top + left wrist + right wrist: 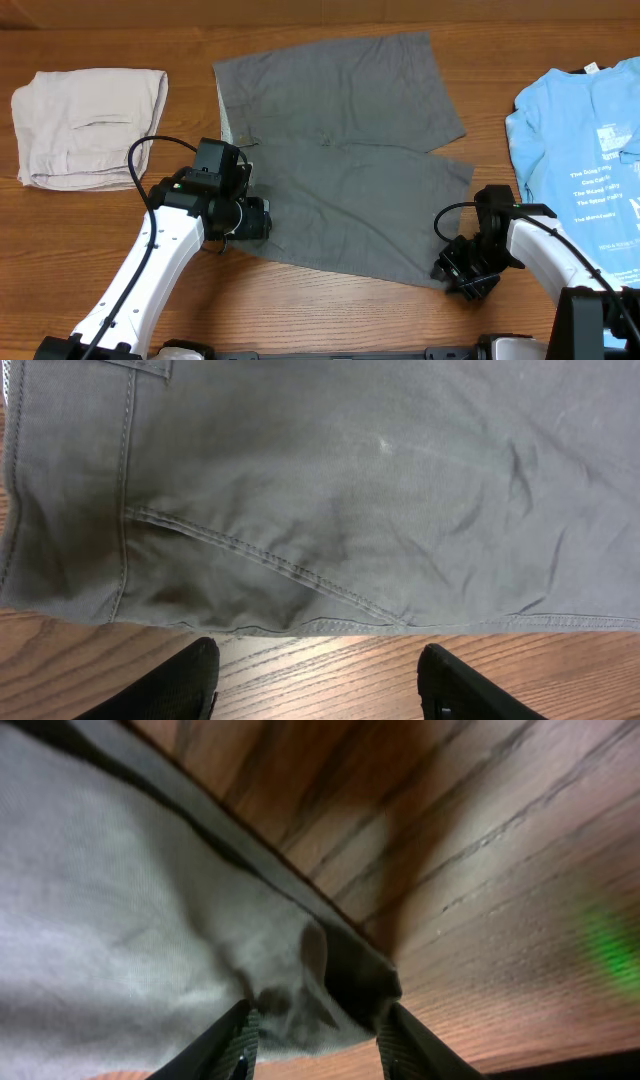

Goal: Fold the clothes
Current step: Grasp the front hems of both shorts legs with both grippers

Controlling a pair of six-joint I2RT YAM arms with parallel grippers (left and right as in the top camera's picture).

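Where shorts [340, 150] lie on desk [330, 310], left tool [318, 660] gapes empty. Hem corner bunched inside half-open right tool [315, 1020]; grip unclear.

Likely a robotics lab bench: white cabled left arm [160, 250] and right arm [545, 245] reaching over a plain wood-grain table [330, 310].

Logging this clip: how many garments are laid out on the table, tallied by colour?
Dark-grey woven cloth shorts: 1
Pale beige folded garment: 1
Light-blue T-shirt with white print: 1
Total: 3
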